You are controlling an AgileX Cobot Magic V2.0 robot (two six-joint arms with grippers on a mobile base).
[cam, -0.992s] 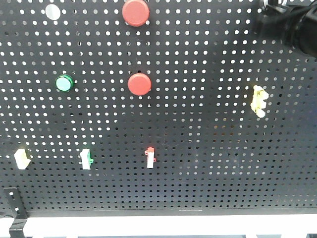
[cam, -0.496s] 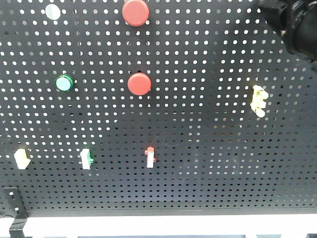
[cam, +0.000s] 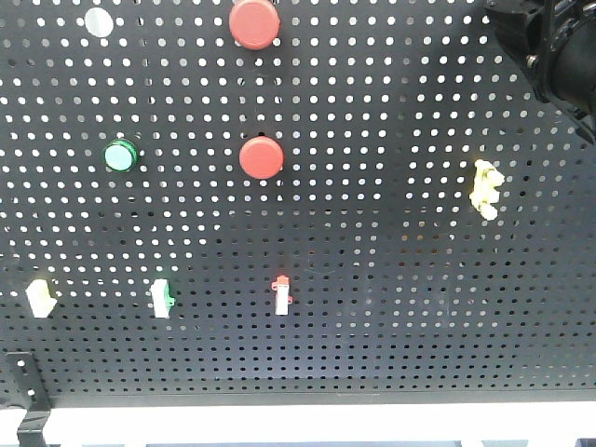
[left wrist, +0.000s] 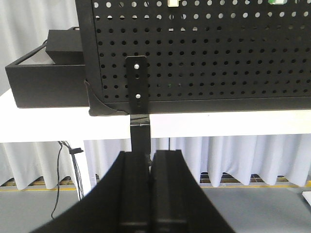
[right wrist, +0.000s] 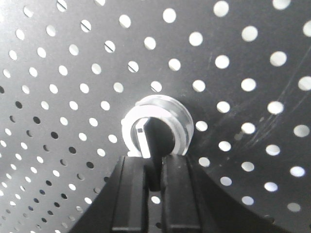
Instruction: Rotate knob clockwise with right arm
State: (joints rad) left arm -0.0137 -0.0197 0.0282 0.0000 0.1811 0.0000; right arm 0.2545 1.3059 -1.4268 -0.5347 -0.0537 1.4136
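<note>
Since the earlier front frames, the black right arm (cam: 556, 51) had edged lower along the black perforated pegboard (cam: 372, 279), hiding its target. From the left wrist, the left tool (left wrist: 148, 165) hung pressed shut, empty, below the white worktop (left wrist: 43, 126). From the right wrist, the right tool (right wrist: 150, 165) stood open at the small silver-rimmed knob (right wrist: 156, 127), its dark bar lying directly ahead between the fingers.

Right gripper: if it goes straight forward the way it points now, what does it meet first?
The knob: the right gripper points at its dark centre bar, fingers seemingly either side already; depth is unclear.
</note>
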